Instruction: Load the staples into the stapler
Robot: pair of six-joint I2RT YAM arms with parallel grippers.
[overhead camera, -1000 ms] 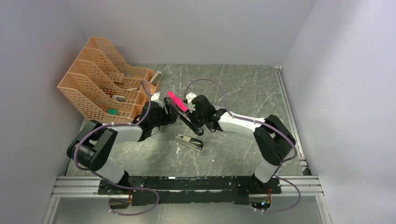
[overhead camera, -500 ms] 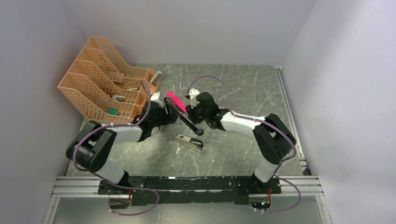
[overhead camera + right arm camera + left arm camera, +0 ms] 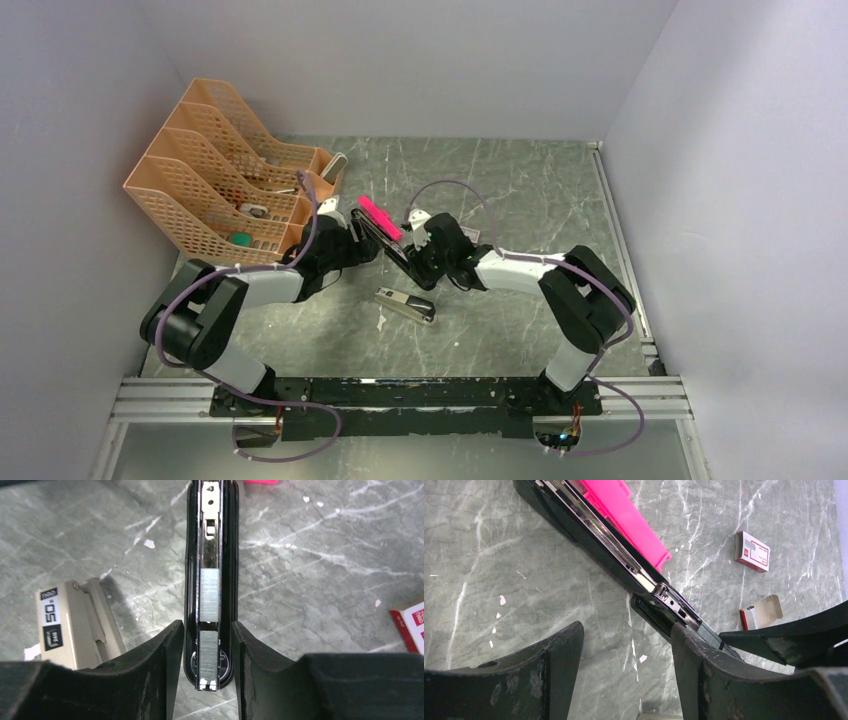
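Observation:
The black stapler (image 3: 388, 245) lies open at mid-table, its silver rail (image 3: 599, 530) facing up. Two strips of staples (image 3: 210, 597) sit in the rail near its front end. My right gripper (image 3: 209, 675) is open, and its fingers (image 3: 160, 672) stand close on either side of the stapler's rounded front end. From the left comes my left gripper (image 3: 626, 670), open with only bare marble between its fingers; its right finger (image 3: 704, 675) stands against the stapler's side. In the top view my left gripper (image 3: 352, 240) and right gripper (image 3: 420, 262) meet over the stapler.
A bright pink plastic piece (image 3: 624, 520) lies along the stapler's far side. Past it are a shut white and red box (image 3: 751, 551) and an opened one (image 3: 760, 614). A beige stapler-like tool (image 3: 405, 305) lies just in front. Orange file trays (image 3: 220, 170) stand at the back left.
My right gripper has slid a little along the stapler toward its front end and its jaws have widened slightly. The left arm has held still.

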